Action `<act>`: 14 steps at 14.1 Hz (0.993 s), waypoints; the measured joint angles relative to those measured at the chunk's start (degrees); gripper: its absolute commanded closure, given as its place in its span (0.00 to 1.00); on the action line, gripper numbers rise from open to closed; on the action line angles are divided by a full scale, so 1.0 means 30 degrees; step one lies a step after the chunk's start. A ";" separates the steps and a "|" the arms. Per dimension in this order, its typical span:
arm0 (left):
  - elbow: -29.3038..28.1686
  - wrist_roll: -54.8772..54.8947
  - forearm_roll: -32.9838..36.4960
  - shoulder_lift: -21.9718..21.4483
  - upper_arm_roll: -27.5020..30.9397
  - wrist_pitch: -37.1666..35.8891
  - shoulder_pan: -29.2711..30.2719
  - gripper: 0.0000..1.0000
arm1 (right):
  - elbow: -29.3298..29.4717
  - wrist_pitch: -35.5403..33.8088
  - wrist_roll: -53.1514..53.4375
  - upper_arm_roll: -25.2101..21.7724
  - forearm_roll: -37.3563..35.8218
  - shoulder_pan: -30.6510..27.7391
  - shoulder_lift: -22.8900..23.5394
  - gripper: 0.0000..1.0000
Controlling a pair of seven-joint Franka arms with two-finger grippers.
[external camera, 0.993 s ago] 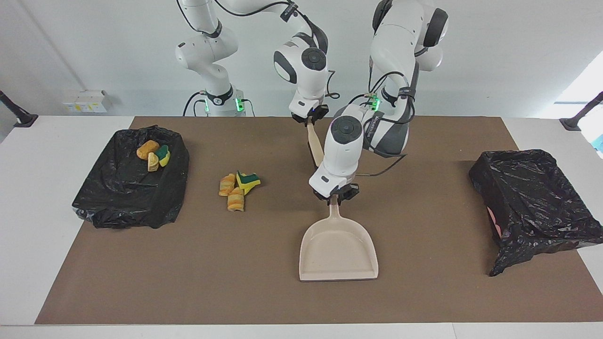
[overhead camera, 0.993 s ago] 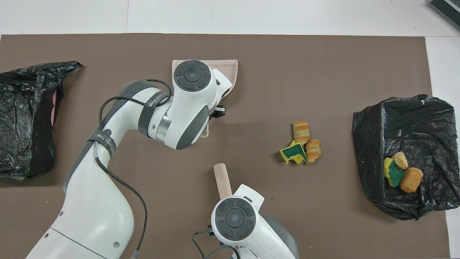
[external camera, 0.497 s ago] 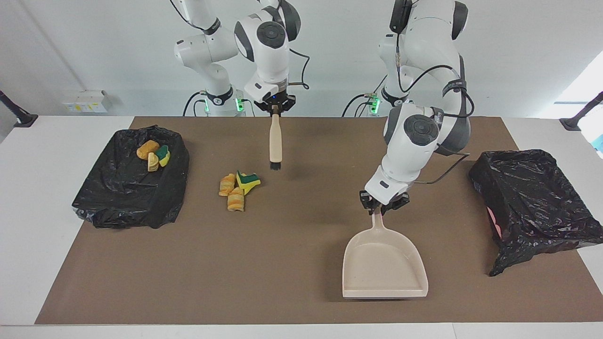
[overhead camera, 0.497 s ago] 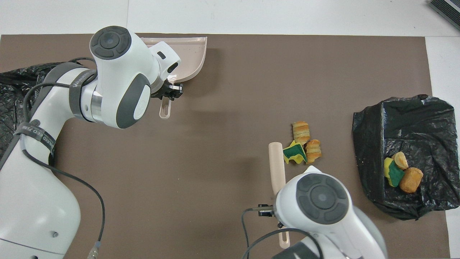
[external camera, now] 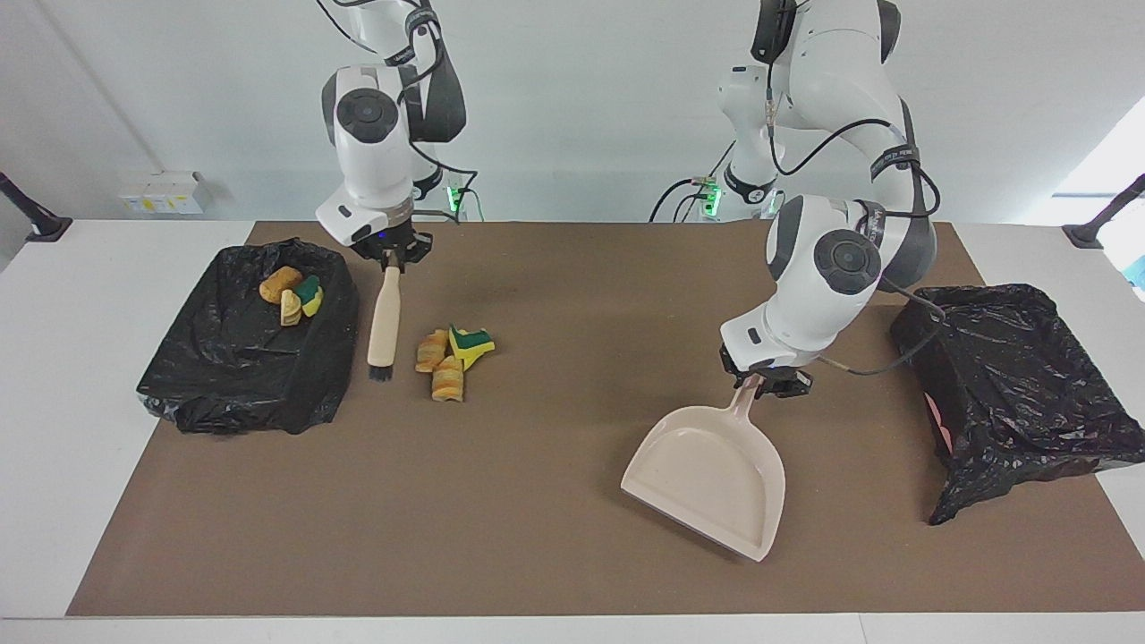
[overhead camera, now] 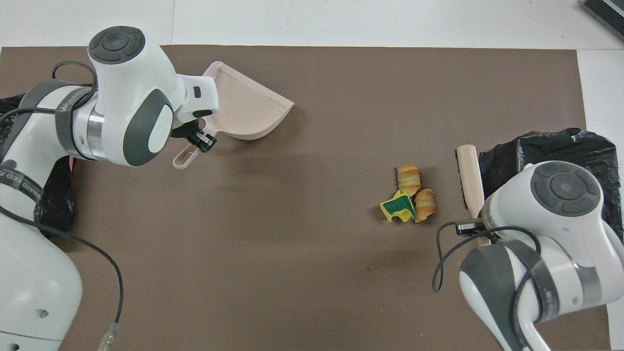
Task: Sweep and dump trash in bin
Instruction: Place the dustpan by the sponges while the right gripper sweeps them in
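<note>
So you have the job about half done, judging by how the trash lies. Three scraps (external camera: pixel 452 356) sit loose on the table mat (external camera: pixel 537 555), bunched together: two striped orange lumps and a yellow-green sponge piece. They lie toward the right arm's end of the table, just beside the bin (external camera: pixel 241 358) there, and nothing is touching them. The other three pieces (external camera: pixel 293 293) are already in that bin, resting on its black liner at the part nearer the robots.

Your right gripper (external camera: pixel 391 258) has its jaws clamped on the handle of the brush (external camera: pixel 385 322), which hangs bristles-down between the bin and the loose scraps, close to both. Whether the bristles touch the mat you cannot tell from here.

Your left gripper (external camera: pixel 765 380) has its jaws closed on the handle of the dustpan (external camera: pixel 707 474). The pan is empty, tilted with its open lip turned toward the right arm's end, and it is well apart from the scraps. A second bin (external camera: pixel 1011 376), also lined in black, sits at the left arm's end; no trash shows in it.

What is left, as you would judge it: bring the pan up beside the pile, brush the three scraps in, and tip them into a bin.
</note>
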 measured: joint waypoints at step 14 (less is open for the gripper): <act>-0.6135 0.6602 0.1863 -0.3391 -0.0416 0.1651 -0.3033 1.00 | -0.0131 0.1765 0.0900 0.0400 0.2601 0.2608 0.3707 1.00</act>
